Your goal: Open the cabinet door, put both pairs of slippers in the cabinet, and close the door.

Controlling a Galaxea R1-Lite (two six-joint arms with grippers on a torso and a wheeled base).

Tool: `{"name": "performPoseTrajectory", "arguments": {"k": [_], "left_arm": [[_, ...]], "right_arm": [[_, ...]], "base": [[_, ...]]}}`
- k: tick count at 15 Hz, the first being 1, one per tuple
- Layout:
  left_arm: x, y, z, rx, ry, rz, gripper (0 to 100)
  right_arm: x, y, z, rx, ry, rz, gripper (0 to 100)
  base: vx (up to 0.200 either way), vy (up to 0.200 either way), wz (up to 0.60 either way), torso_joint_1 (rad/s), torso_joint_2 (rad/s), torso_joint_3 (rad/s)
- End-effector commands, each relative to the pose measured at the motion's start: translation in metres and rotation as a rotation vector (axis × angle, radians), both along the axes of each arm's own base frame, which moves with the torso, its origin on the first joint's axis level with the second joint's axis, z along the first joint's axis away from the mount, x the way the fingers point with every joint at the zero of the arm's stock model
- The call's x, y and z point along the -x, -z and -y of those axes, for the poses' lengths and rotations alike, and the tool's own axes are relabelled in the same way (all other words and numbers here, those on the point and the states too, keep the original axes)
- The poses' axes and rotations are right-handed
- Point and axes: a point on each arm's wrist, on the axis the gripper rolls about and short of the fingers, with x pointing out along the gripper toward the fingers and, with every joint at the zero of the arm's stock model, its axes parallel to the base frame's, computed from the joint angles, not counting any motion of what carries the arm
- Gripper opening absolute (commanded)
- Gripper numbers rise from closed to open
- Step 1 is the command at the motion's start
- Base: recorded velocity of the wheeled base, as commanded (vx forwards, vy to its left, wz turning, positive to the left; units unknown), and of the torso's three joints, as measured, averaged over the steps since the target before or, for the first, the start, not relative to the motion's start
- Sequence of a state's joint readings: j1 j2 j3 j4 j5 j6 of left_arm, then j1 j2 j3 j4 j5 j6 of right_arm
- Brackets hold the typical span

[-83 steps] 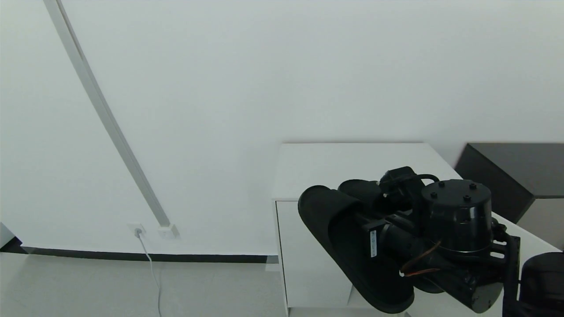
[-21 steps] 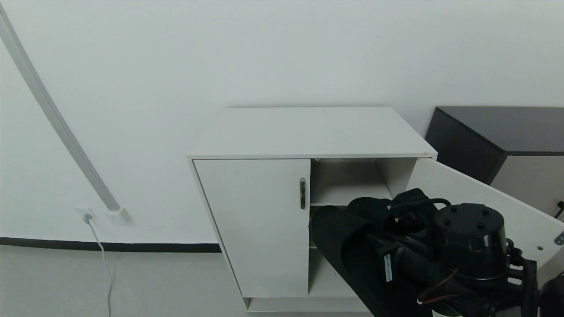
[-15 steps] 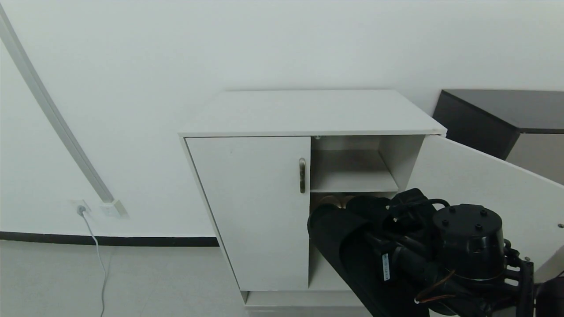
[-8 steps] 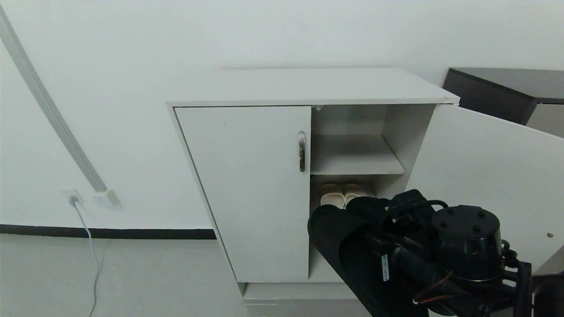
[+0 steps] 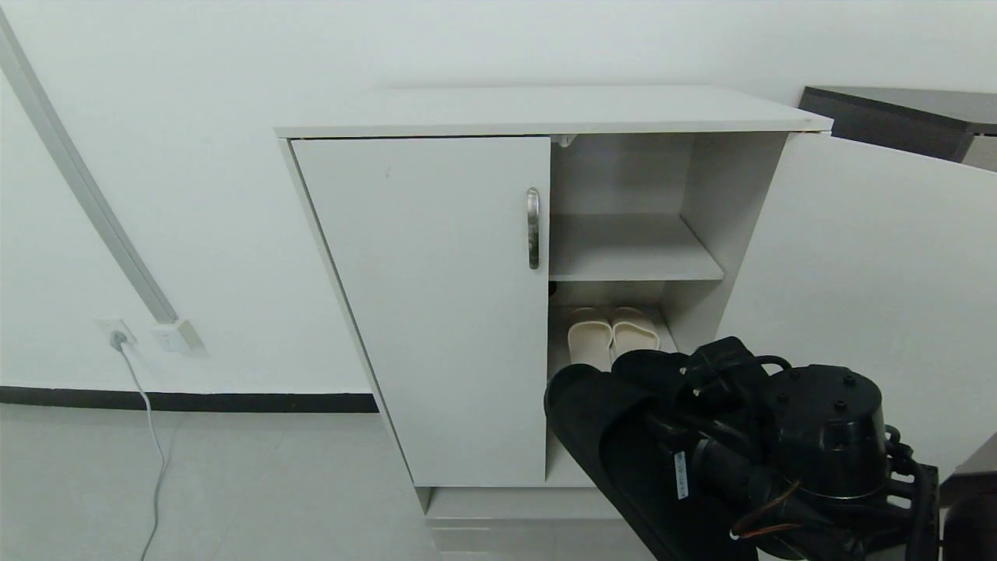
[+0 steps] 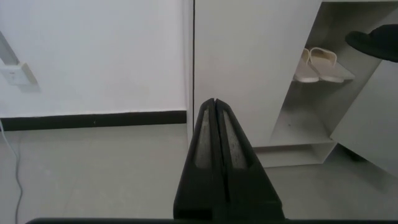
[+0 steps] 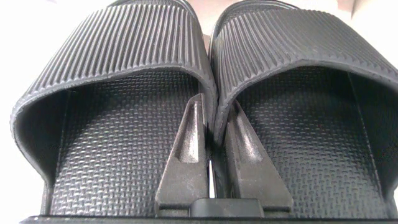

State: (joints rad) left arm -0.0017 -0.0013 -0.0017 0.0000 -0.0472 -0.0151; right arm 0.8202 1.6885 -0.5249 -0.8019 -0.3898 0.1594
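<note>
The white cabinet (image 5: 545, 109) stands against the wall, its right door (image 5: 872, 288) swung open and its left door (image 5: 436, 312) closed. A cream pair of slippers (image 5: 611, 335) (image 6: 320, 65) rests on the middle shelf. My right gripper (image 7: 212, 134) is shut on the inner edges of the black pair of slippers (image 5: 615, 436) (image 7: 124, 124), held side by side in front of the cabinet's lower opening. My left gripper (image 6: 214, 127) is shut with nothing in it, well above the floor, left of the cabinet.
A dark cabinet (image 5: 903, 113) stands to the right, behind the open door. A wall socket with a grey cable (image 5: 132, 374) and a slanted cable duct (image 5: 70, 171) lie on the wall to the left. Grey floor (image 5: 195, 483) spreads before the cabinet.
The head camera has turned toward the cabinet and tilted down, bringing the shelves and the cream slippers into sight. The right gripper keeps the black slippers at the same place in view.
</note>
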Motion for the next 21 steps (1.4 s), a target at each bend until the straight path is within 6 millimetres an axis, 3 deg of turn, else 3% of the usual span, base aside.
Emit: {"name": "performPoseTrajectory", "arguments": {"k": [1, 8, 18, 21], "left_arm": [[0.0, 0.0, 0.0, 0.0, 0.0, -0.001, 0], [0.0, 0.0, 0.0, 0.0, 0.0, -0.001, 0], [0.0, 0.0, 0.0, 0.0, 0.0, -0.001, 0], [0.0, 0.0, 0.0, 0.0, 0.0, -0.001, 0]], "right_arm": [[0.0, 0.001, 0.0, 0.002, 0.001, -0.002, 0], [-0.001, -0.002, 0.0, -0.017, 0.0, 0.017, 0], [-0.01, 0.008, -0.01, 0.006, -0.01, 0.048, 0], [-0.018, 0.009, -0.019, -0.006, -0.007, 0.062, 0]], "base": [[0.0, 0.0, 0.0, -0.002, 0.04, 0.051], [0.0, 0.0, -0.09, -0.001, 0.09, 0.086], [0.0, 0.0, -0.12, 0.001, 0.0, 0.001], [0.0, 0.0, 0.0, 0.0, 0.0, 0.0]]}}
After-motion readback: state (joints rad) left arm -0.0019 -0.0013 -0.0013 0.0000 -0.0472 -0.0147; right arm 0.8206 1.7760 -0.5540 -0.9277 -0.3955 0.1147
